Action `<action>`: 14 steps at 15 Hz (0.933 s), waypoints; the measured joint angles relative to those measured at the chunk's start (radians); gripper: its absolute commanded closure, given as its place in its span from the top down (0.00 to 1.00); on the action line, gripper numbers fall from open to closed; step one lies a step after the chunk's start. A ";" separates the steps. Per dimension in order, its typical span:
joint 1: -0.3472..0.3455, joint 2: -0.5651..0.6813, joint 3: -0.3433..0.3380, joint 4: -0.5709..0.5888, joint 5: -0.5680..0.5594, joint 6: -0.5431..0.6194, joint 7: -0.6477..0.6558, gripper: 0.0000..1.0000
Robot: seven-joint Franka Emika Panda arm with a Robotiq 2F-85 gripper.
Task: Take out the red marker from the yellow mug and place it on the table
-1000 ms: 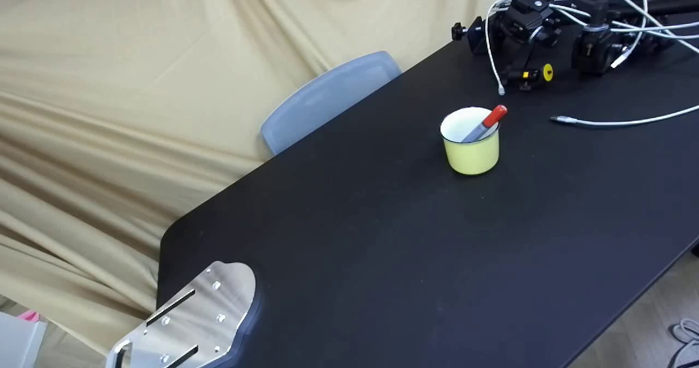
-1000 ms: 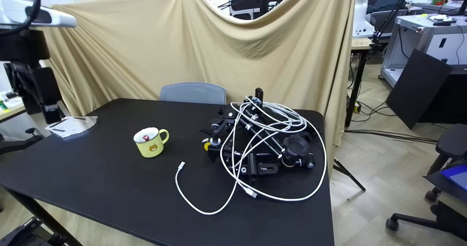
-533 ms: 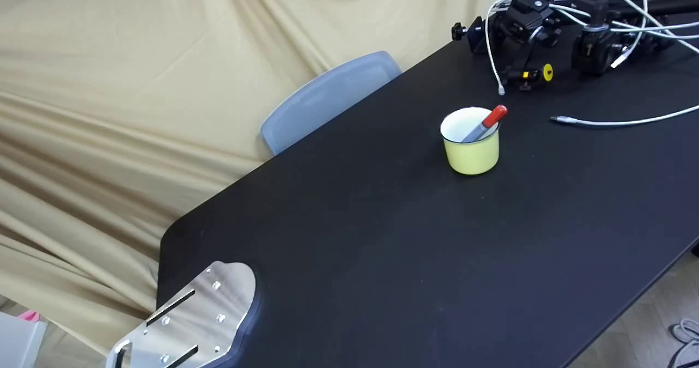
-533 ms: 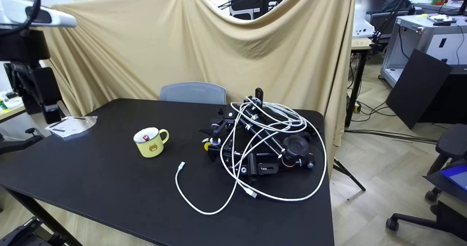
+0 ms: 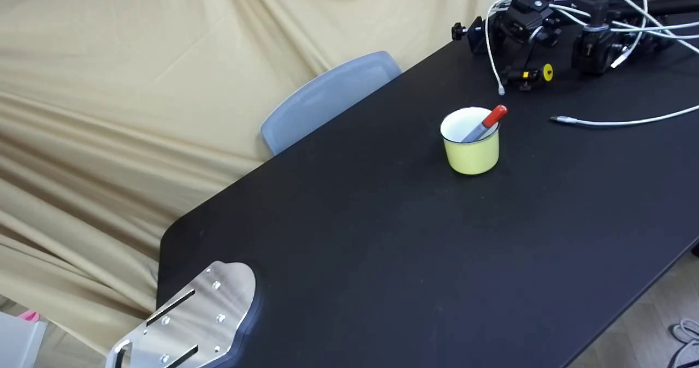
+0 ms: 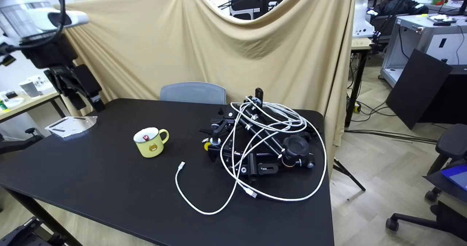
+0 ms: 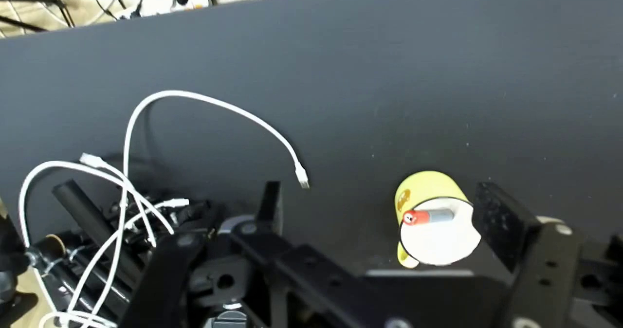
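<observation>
— How does the gripper [image 7: 382, 199] stand from where you are?
— Wide apart, pointing down at a slant, up above the surface [image 6: 109, 187] and well clear of the yellow mug [image 5: 471, 158].
— And the red marker [image 5: 486, 123]?
— In the mug, leaning. Its long axis runs diagonally: grey barrel low inside, red cap end up and out past the rim, pointing roughly toward the white cables [image 7: 170, 93].
— What's the mug like?
— Squat and upright, a pale yellow cylinder, white within, thin dark line round the lip, a looped handle and a little brown cartoon face printed on the wall.
— That surface looks matte to me.
— Matte black, flat. There's a brushed metal plate [image 5: 196, 319] on it, long slots cut through, and a heap of black stand hardware [image 6: 296, 146] with the cables looped across.
— And behind?
— A curved blue-grey chair back [image 6: 193, 92], then beige cloth [image 6: 273, 56] hanging in loose folds.
</observation>
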State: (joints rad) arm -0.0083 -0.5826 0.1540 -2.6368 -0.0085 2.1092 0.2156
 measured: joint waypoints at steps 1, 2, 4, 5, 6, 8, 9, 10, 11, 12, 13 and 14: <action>0.002 0.030 0.007 -0.007 0.000 0.065 0.000 1.00; 0.004 0.065 0.008 -0.009 0.002 0.116 0.000 1.00; 0.007 0.140 0.002 -0.007 0.013 0.194 -0.005 1.00; 0.008 0.177 -0.005 -0.004 0.017 0.224 -0.009 1.00; 0.009 0.214 -0.012 0.001 0.021 0.248 -0.019 1.00; 0.012 0.285 -0.031 0.015 0.037 0.274 -0.057 1.00; 0.016 0.319 -0.040 0.025 0.048 0.276 -0.083 1.00; 0.021 0.354 -0.049 0.037 0.057 0.276 -0.111 1.00; 0.026 0.387 -0.057 0.048 0.068 0.276 -0.140 1.00; 0.030 0.419 -0.061 0.061 0.071 0.275 -0.162 1.00; 0.031 0.439 -0.062 0.067 0.070 0.277 -0.164 1.00; 0.031 0.445 -0.062 0.068 0.070 0.278 -0.164 1.00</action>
State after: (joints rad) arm 0.0229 -0.1372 0.0915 -2.5692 0.0614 2.3868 0.0512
